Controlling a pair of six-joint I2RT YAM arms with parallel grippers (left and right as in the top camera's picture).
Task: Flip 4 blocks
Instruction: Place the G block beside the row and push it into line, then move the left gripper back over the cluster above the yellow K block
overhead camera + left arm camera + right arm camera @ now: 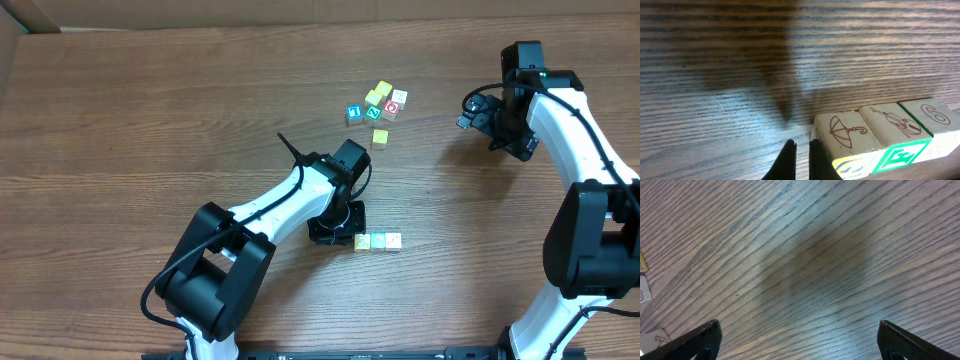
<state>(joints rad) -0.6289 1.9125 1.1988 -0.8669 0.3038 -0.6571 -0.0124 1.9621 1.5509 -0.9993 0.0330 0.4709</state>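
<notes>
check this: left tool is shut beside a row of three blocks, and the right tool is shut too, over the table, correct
One thing is wrong: the right tool is open, not shut. The right wrist view shows its jaws wide apart over the table. The rest stands: the left tool is shut beside the row of three blocks.

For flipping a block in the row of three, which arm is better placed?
Left. The left hand, shut, sits right beside the row's end block; the right hand, open, is far across the table.
</notes>
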